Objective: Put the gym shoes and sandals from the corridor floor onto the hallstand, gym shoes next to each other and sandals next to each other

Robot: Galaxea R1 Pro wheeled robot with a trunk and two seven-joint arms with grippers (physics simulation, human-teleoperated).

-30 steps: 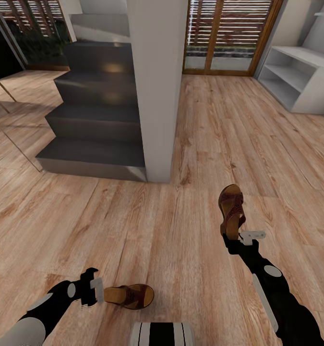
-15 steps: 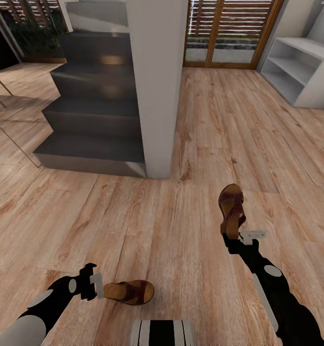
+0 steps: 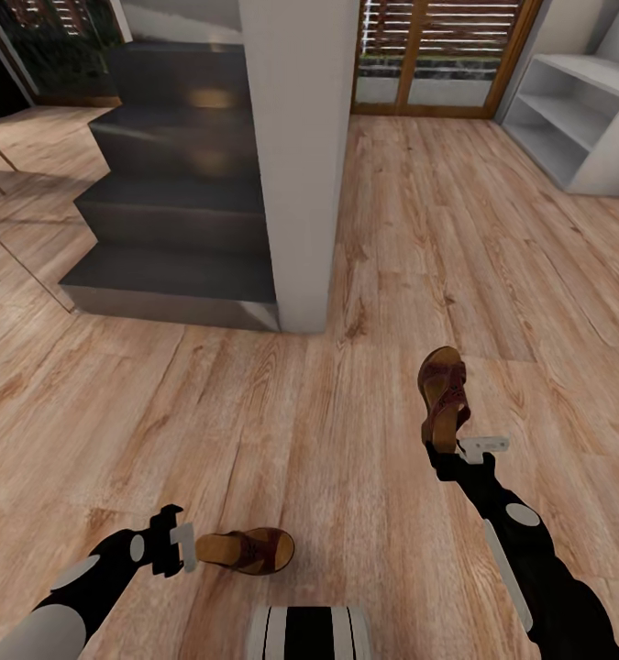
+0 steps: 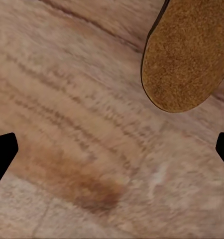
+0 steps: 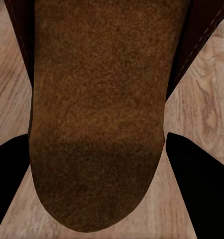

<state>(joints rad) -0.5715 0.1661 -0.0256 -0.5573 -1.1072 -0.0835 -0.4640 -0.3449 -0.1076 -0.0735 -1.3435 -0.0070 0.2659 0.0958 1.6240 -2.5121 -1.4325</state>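
Head view, wood-plank corridor floor [image 3: 254, 412], dark stairs [image 3: 176, 211], grey hallstand [image 3: 584, 119]

No legible text, labels or numbers.
No brand mark, lettering, numeral or sign can be read on any surface in the head view or either wrist view; the surfaces seen are plain or carry only grain and weave texture.
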